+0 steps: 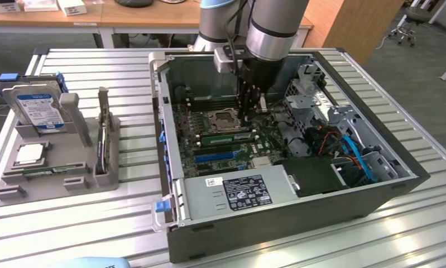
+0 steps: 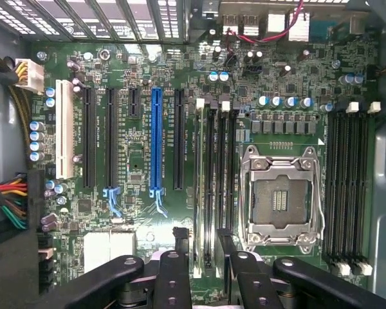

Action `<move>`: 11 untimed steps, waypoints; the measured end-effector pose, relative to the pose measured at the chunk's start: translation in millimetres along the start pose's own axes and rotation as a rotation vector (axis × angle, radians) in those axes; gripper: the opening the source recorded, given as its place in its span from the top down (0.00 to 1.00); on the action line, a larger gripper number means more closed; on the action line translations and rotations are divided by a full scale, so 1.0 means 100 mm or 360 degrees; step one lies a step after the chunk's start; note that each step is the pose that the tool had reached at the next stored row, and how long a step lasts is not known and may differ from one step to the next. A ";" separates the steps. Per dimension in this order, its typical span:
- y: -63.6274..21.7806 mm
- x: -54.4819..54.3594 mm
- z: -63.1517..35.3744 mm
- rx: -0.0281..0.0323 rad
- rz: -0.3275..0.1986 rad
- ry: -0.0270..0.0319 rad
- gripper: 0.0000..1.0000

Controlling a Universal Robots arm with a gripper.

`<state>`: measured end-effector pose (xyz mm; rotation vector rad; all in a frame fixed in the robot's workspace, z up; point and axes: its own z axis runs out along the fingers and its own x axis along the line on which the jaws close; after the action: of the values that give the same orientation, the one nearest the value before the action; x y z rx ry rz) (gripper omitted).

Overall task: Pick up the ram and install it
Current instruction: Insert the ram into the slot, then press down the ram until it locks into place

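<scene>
The ram (image 2: 199, 174) is a thin green stick standing edge-on in a memory slot beside the processor socket (image 2: 280, 199). In the exterior view the ram (image 1: 226, 135) lies along the slots just in front of the socket (image 1: 221, 119). My gripper (image 2: 202, 237) reaches down into the computer case with one black finger (image 2: 180, 239) on each side of the stick's end. There is a gap between the fingers and the stick, so the gripper is open. The exterior view has the gripper (image 1: 247, 120) low over the motherboard.
The open computer case (image 1: 171, 167) lies on the slatted metal table, with a power supply (image 1: 241, 192) at its front and drive cages and cables on the exterior view's right. A grey parts holder (image 1: 96, 178) on the exterior view's left carries a blue-labelled hard drive (image 1: 37, 109) and a silver processor (image 1: 30, 153).
</scene>
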<state>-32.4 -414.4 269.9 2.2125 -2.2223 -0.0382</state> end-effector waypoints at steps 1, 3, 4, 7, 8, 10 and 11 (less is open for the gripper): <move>0.001 0.00 -0.006 -0.00004 0.0000 0.00009 0.69; 0.001 0.00 -0.007 -0.00001 0.0000 0.00005 0.69; 0.001 0.00 -0.007 -0.00002 0.0000 0.00004 0.69; 0.001 0.00 -0.008 -0.00003 0.0000 0.00006 0.69; 0.001 0.00 -0.008 -0.00003 0.0000 0.00006 0.69; 0.001 0.00 -0.008 -0.00003 0.0000 0.00005 0.69; 0.000 0.00 -0.008 -0.00002 0.0000 0.00005 0.69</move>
<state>-32.5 -414.5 270.6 2.2122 -2.2221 -0.0380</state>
